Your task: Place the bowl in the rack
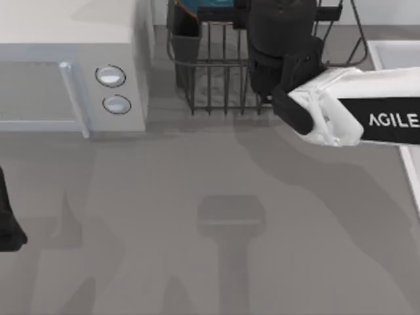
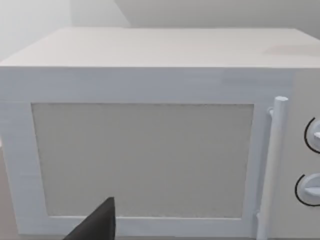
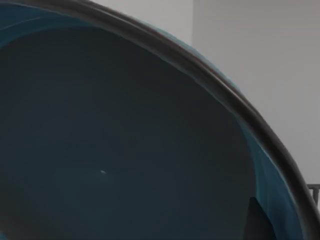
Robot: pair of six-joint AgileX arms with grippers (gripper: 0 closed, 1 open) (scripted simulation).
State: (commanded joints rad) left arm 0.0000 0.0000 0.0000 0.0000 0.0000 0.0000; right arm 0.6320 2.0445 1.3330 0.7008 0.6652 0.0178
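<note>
The dark grey wire rack [image 1: 223,79] stands at the back of the table, right of centre. A sliver of the teal-blue bowl [image 1: 197,5] with its orange-brown rim shows above the rack's back left part. My right arm reaches in from the right, and its gripper [image 1: 266,20] sits over the rack. In the right wrist view the bowl's dark teal inside [image 3: 115,150] is very close and stands on edge. One dark fingertip [image 3: 257,222] lies against its inner wall, shut on the bowl. My left gripper [image 1: 8,226] is parked at the table's left edge.
A white microwave [image 1: 65,65] with two round knobs [image 1: 110,76] stands at the back left, close beside the rack. The left wrist view faces its door [image 2: 145,160]. The rack's dark cutlery cup [image 1: 186,39] is at its left corner. A white raised edge [image 1: 394,56] lies at the right.
</note>
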